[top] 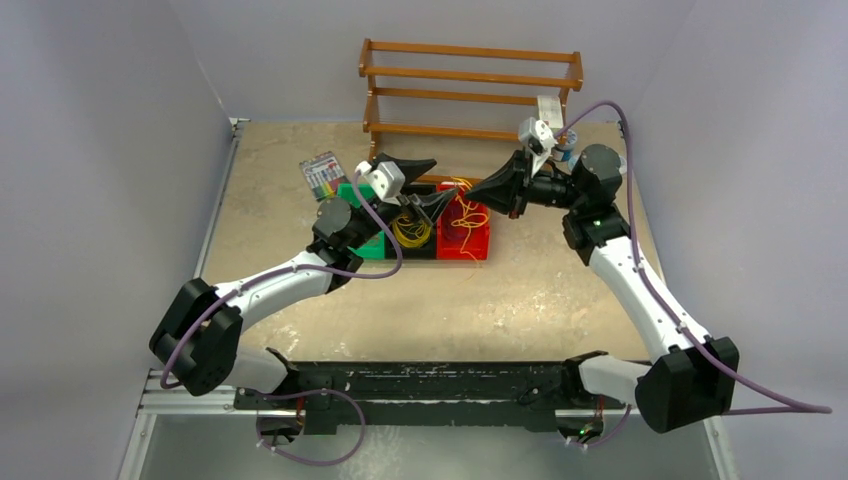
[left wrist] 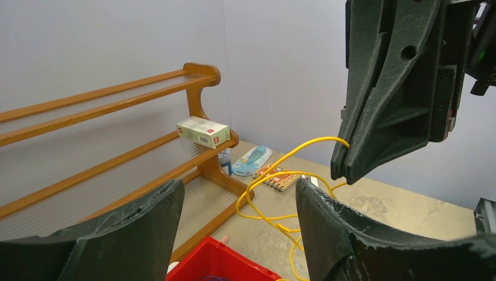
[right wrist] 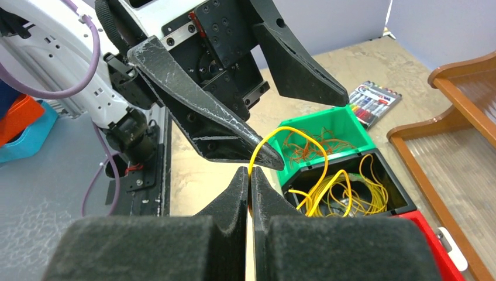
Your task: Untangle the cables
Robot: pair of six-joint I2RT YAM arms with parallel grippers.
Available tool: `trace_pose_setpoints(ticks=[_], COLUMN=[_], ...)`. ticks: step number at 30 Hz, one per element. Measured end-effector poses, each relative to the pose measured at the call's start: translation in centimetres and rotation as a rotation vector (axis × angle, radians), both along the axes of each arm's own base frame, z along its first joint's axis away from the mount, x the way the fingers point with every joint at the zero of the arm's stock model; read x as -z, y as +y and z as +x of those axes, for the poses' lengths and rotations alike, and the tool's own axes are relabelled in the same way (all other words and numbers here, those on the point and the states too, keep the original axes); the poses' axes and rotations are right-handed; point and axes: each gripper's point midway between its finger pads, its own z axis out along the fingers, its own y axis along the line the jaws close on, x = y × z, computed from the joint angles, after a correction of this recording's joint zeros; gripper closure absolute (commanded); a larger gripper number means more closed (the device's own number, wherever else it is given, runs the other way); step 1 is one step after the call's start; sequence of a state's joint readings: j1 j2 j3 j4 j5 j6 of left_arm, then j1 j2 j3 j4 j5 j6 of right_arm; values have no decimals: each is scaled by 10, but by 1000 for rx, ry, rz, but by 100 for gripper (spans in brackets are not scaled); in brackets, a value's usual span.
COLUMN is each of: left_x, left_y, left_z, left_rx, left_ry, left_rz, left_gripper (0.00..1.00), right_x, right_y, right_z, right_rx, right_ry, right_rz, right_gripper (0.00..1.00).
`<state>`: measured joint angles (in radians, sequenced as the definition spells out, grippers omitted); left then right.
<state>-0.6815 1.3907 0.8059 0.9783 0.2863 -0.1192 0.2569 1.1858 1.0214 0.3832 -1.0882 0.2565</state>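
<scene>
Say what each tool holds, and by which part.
The right tool is shut on a yellow cable, pinching a strand of its raised loop; the left tool is open, holding nothing.

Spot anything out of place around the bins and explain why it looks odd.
A yellow cable loops over the red bin, pinched in the shut right end effector, hanging midair rather than lying with the rest.

Cables [top: 411, 230]: yellow loops piled in the bins [top: 463, 252], near the far edge.
Left gripper [top: 445, 178]: spread wide right over them.
Right gripper [top: 472, 192]: tips together.
</scene>
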Motion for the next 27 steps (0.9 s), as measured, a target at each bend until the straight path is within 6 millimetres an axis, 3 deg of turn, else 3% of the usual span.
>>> trace_pose_setpoints(ticks=[9,14,18,21,27], left_x=[-2,-4,-3,-2,-2], left_y=[-1,-3,-5,-5,-2], left_z=[-2,-4,-5,-4,-2], left_rx=[11,24,29,29,7], left_ry=[-2,2,3,12,34], left_rz=[-3,-9,-7,1,8], left_gripper=[55,76,100,100,100], right_x=[2,4,10,11,11], right_y=[13,19,22,23,22], right_z=[-4,-3,-2,-1,6], right_rx=[-65,-90,-96,-93,-56], right_ry=[17,32,53,50,20], right_rz=[-9,-17,-25,-25,-29], right_gripper=[100,100,100,91,62])
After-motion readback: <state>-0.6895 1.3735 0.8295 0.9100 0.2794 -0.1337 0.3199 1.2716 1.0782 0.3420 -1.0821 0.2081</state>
